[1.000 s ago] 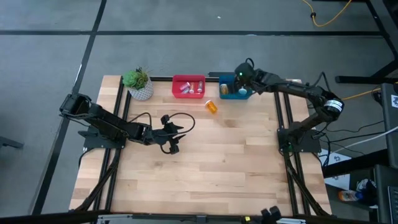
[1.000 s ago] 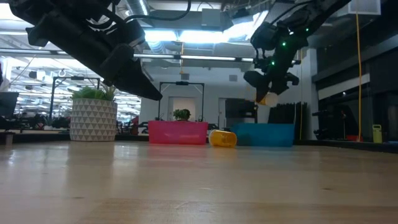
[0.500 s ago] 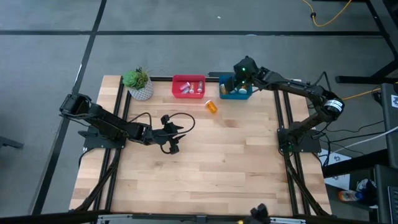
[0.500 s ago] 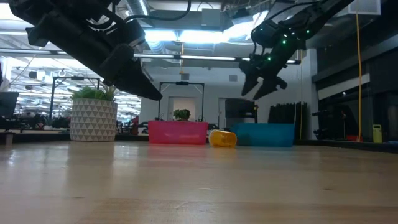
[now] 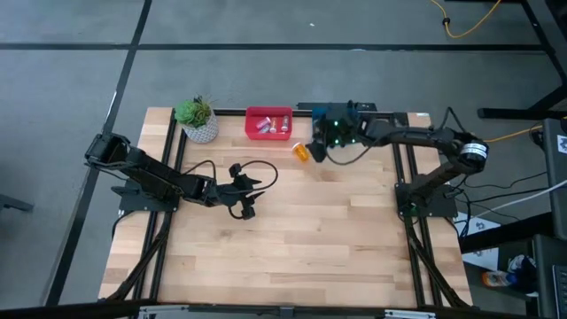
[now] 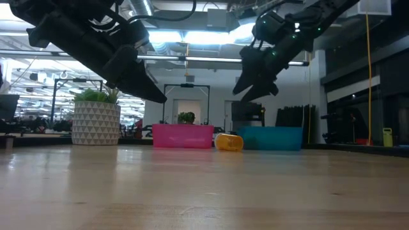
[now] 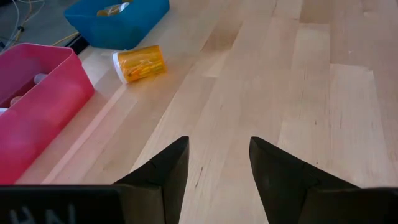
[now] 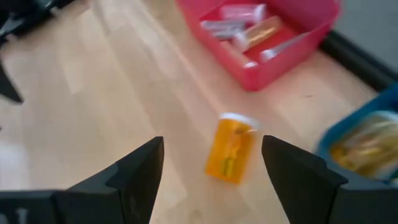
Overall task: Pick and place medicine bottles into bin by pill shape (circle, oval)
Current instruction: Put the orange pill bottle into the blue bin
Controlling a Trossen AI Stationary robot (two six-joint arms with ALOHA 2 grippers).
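the step looks like fetching the last loose bottle: one red plastic bin and one blue plastic bin sit at the far edge, one orange translucent bottle with a white cap lies on its side near them, below the spread, empty right gripper, which must descend and close; the left gripper waits spread at the left.

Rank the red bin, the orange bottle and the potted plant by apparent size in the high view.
1. Red bin, the largest footprint.
2. Potted plant, a little smaller; close to the bin, so that gap is slight.
3. Orange bottle, clearly the smallest, lying on the table in front of the bins.
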